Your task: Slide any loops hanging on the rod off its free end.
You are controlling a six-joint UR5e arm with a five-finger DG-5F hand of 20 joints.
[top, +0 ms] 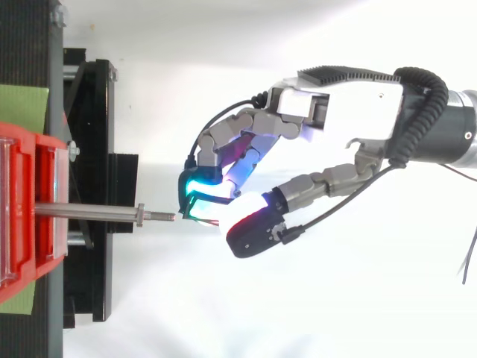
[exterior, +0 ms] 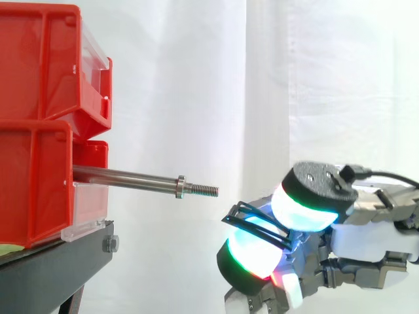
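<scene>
A steel rod (exterior: pixel 131 178) sticks out level from the red bins (exterior: pixel 39 183) and ends in a nut and a threaded tip (exterior: pixel 204 190). Nothing hangs on it. My hand (top: pixel 335 119) is just past the free end, slightly below the tip in the side view. Its glowing fingertips (exterior: pixel 304 209) are curled and pinch a thin black loop (exterior: pixel 234 214). From above, the loop (top: pixel 200 200) lies a short gap right of the tip (top: pixel 165 218) and does not touch it.
Two red bins are stacked on a black stand (exterior: pixel 59 261) at the left. A green sheet (top: pixel 22 108) lies under the bins. A white curtain hangs behind, with free room around and below my hand.
</scene>
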